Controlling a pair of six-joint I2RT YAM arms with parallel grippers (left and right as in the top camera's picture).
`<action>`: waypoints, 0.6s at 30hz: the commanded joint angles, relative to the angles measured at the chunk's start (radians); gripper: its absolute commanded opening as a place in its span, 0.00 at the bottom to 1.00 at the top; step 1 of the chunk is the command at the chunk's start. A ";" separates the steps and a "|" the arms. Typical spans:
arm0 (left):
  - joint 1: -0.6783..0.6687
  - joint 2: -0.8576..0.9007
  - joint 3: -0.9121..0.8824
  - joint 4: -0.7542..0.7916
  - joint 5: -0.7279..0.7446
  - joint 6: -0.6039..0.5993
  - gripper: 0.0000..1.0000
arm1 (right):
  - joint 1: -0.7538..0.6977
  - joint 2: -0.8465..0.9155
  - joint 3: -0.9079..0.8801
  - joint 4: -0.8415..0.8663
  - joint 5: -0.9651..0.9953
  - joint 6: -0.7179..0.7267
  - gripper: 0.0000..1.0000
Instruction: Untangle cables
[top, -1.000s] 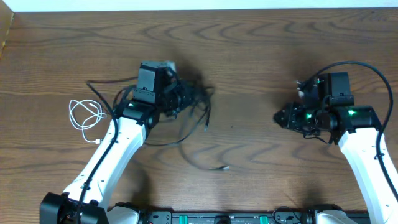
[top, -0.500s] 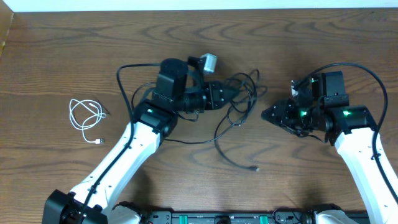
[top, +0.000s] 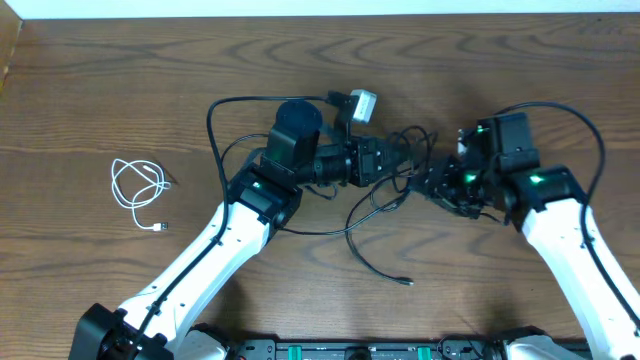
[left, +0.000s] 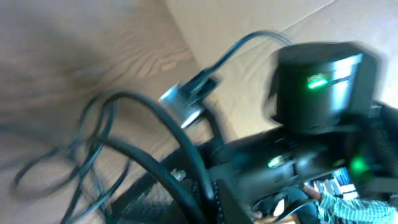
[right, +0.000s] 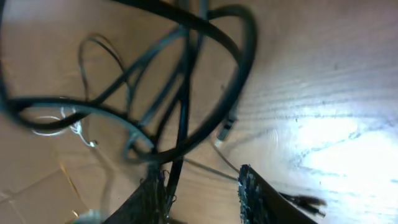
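We see a big brown wooden table (top: 100, 80). Over it the white left arm (top: 220, 240) and the white right arm (top: 570, 240) point toward each other, with their tips nearly meeting.

The left gripper (top: 405, 160) is squeezed tight on the tangled black cables (top: 388, 190). These are thin, floppy cords, all knotted up in loops. The bunch hangs right at this gripper's tip, between the two grippers. One loose end trails back toward the robot and stops at a small plug (top: 406, 283) lying on the wood.

The right gripper (top: 432, 183) is just beside the bunch. Its fingers (right: 249, 193) stand apart, and one black strand (right: 180, 134) runs between them, not pinched.

The short white cable (top: 138, 188) lies in a little coil by itself, well away behind the left gripper, off that arm's left side.
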 joint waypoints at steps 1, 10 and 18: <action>0.000 0.002 0.008 0.081 0.070 -0.035 0.08 | 0.028 0.062 0.000 -0.009 0.057 0.024 0.33; 0.085 -0.003 0.008 0.414 0.280 -0.246 0.08 | -0.006 0.198 0.000 -0.008 0.172 0.044 0.18; 0.230 -0.008 0.008 0.414 0.279 -0.286 0.08 | -0.109 0.194 0.000 -0.146 0.507 0.038 0.23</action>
